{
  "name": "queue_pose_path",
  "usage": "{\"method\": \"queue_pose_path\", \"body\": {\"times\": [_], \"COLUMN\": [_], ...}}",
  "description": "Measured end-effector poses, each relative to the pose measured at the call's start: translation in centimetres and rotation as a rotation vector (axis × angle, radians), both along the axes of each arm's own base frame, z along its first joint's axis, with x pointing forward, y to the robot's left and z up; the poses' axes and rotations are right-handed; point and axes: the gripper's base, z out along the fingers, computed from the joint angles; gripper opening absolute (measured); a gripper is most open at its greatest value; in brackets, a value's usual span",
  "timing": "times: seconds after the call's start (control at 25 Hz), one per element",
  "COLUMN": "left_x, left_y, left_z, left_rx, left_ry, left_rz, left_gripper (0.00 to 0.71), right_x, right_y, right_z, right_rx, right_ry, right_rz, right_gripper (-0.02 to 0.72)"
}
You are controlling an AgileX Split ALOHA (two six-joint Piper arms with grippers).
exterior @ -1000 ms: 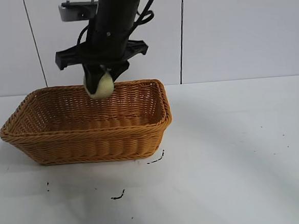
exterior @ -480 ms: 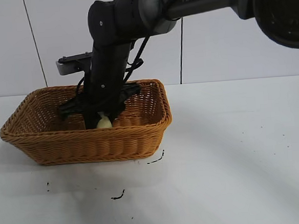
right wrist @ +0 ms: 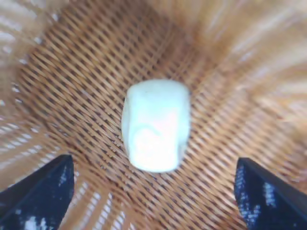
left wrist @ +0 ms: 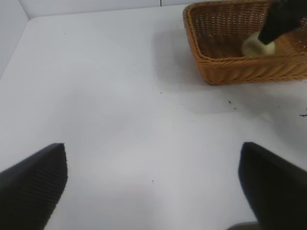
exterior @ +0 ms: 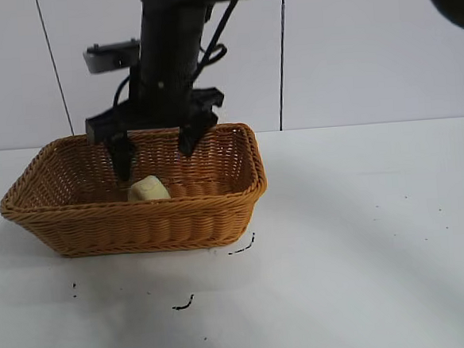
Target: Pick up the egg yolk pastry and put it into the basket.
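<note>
Right tool [exterior: 154, 154] open, egg yolk pastry [exterior: 148, 189] beneath

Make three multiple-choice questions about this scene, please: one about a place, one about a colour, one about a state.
1. Where is the egg yolk pastry?
A. on the white table
B. on the floor of the basket
C. between the fingers of the right gripper

2. What colour is the basket?
A. orange-brown
B. green
C. black

3. How is the right gripper?
A. shut on the pastry
B. open, above the pastry
C. out of sight

Answers: 1 B, the right wrist view shows the pastry lying on the woven floor. 2 A, the wicker is orange-brown in the exterior view. 3 B, its two fingers stand apart over the basket and touch nothing.
</note>
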Motion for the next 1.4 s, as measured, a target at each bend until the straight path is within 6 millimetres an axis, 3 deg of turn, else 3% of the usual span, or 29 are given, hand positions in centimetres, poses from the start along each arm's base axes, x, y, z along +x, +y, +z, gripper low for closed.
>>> {"method": "queue_pose_path", "body": {"times": [0.16,0.28,0.44,0.64,0.92,1.16,1.4], "left_x": [0.0,0.0,0.0,0.0,0.0,0.0,0.0], "left_y": [0.0,0.0,0.0,0.0,0.0,0.0,0.0], "left_z": [0.0,0.0,0.0,0.0,0.0,0.0,0.0], "left_rx": [0.000,0.000,0.000,0.000,0.000,0.000,0.000], "left_ry": [0.000,0.000,0.000,0.000,0.000,0.000,0.000], "left_rz": [0.000,0.000,0.000,0.000,0.000,0.000,0.000], "left_gripper": [0.697,0.697,0.697,0.697,0.697,0.697,0.697], "right_x": [0.8,1.9,3.9,6.9,8.8,8.6,5.2], "right_y": [-2.2,-4.4,-8.7,-16.1,-25.6,-29.4,-31.1], "right_z": [4.5,6.0,6.1,6.0,5.9,5.6,5.8], "right_rx": [0.044,0.056,0.018,-0.006,-0.031,-0.040,-0.074], "right_ry": [-0.068,-0.096,-0.087,-0.071,-0.036,-0.006,0.087], "right_rz": [-0.044,-0.089,-0.179,-0.336,-0.535,-0.615,-0.649], "right_gripper": [0.655,0.655,0.655,0.655,0.655,0.655,0.655]}}
